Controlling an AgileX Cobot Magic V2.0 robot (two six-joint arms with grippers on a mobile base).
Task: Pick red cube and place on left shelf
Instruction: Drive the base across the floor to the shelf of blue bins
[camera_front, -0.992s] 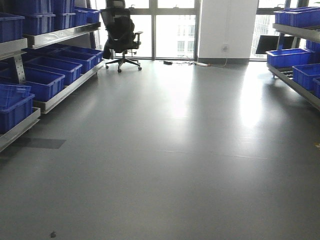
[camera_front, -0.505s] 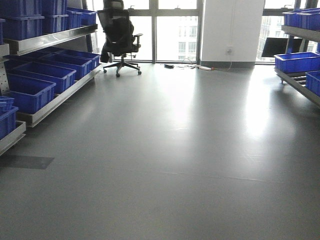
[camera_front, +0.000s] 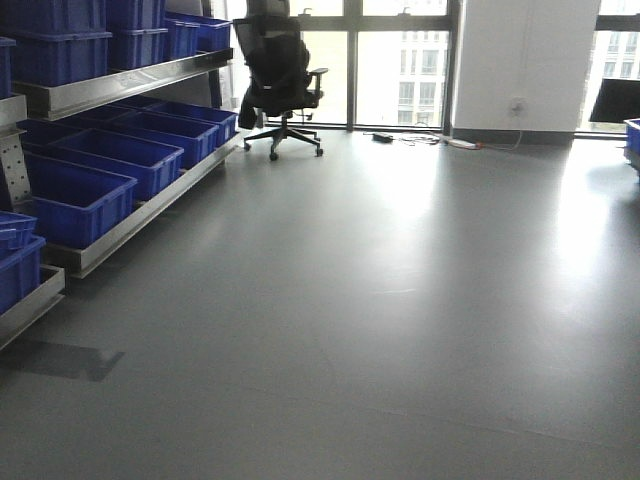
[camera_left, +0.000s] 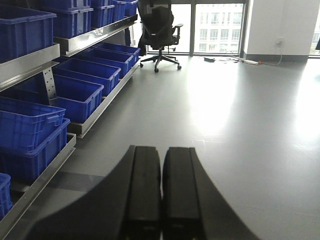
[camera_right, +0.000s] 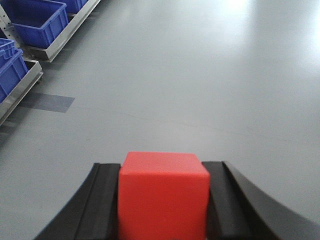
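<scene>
My right gripper (camera_right: 163, 172) is shut on the red cube (camera_right: 163, 197), held between both black fingers above the grey floor in the right wrist view. My left gripper (camera_left: 161, 152) is shut and empty, its two fingers pressed together. The left shelf (camera_front: 110, 90) is a steel rack along the left wall, carrying rows of blue bins (camera_front: 80, 195); it also shows in the left wrist view (camera_left: 30, 62). Neither gripper shows in the front view.
A black office chair (camera_front: 280, 85) stands at the far end of the left shelf by the windows. Cables and a power strip (camera_front: 460, 143) lie on the floor by the white pillar. A dark floor patch (camera_front: 60, 360) lies near the shelf's foot.
The front view has turned left: the chair and left shelf have shifted right in the frame, and the right shelf has almost left the view.
</scene>
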